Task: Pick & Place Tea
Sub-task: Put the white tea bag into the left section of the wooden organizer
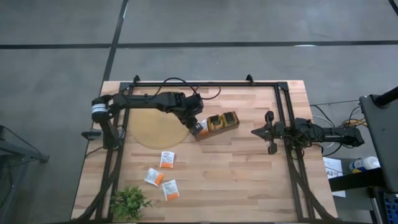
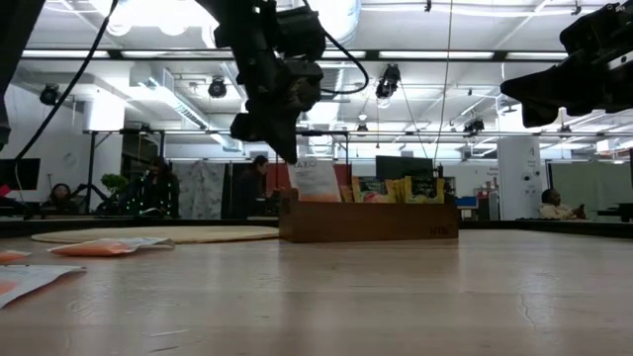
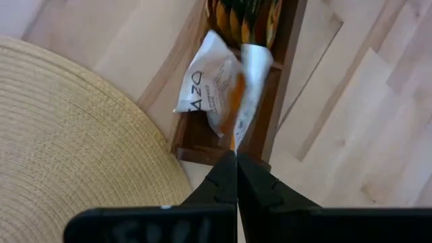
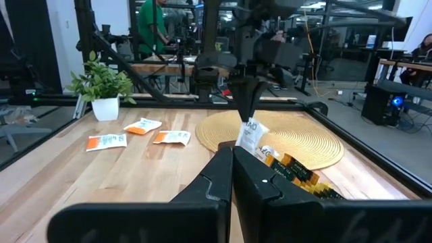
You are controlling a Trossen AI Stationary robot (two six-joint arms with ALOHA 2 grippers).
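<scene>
The left arm reaches from the table's left edge across the round woven mat [image 1: 155,127], bent at the elbow, its end effector [image 1: 198,127] pointing down over the near end of the wooden tray [image 1: 219,122]. Its fingers are pressed together on the edge of a white sachet with an orange patch [image 3: 214,88], which stands upright in the tray's end compartment; a second white sachet [image 3: 252,81] leans just beside it. Dark green and yellow sachets [image 1: 225,119] fill the rest of the tray. The right arm is held stretched out level above the table's right side, its end effector [image 1: 268,133] closed and empty. Three more flat, glossy sachets [image 1: 163,176] lie loose on the pale plank table [image 1: 249,174], near a small leafy plant [image 1: 129,202].
</scene>
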